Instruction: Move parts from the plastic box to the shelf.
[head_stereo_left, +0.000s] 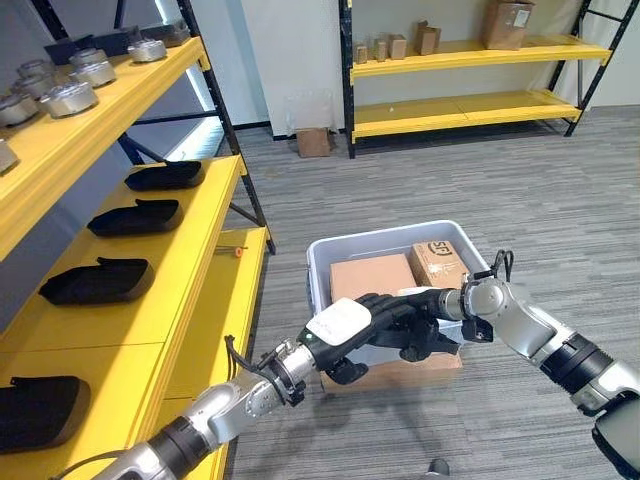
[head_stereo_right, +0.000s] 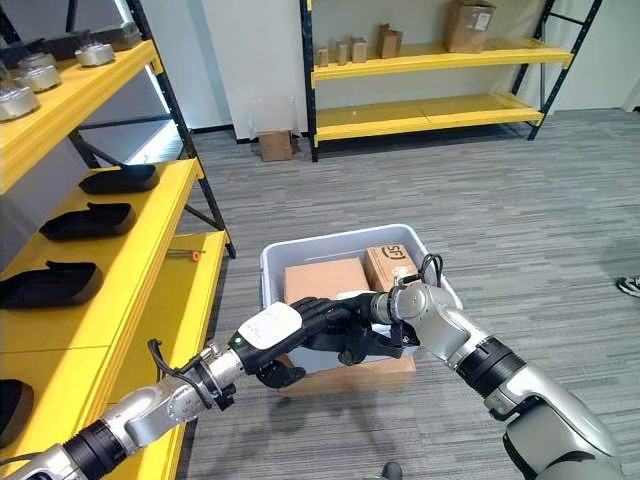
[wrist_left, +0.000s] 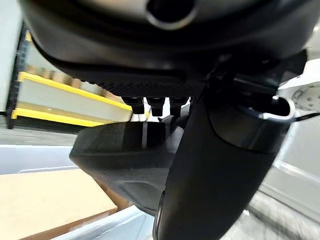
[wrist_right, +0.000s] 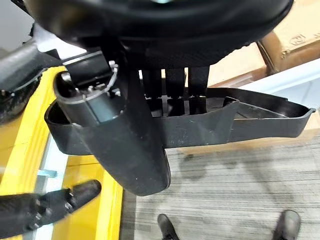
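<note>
Grey carpet; right hand's fingers (wrist_right: 172, 92) grip black, glossy, tray-like part (wrist_right: 250, 120) over plastic box (head_stereo_left: 330, 250).

Yellow shelves and a grey carpeted floor carrying the goods.

At the frame's left, the near shelf (head_stereo_left: 196, 236) holds a row of black moulded parts (head_stereo_left: 135, 216), with round metal parts (head_stereo_left: 68, 97) on the tier above. The floor (head_stereo_left: 520, 200) carries the plastic box (head_stereo_left: 322, 262) at lower centre. The far shelf (head_stereo_left: 470, 52) at the top bears cardboard boxes (head_stereo_left: 507, 22).
</note>
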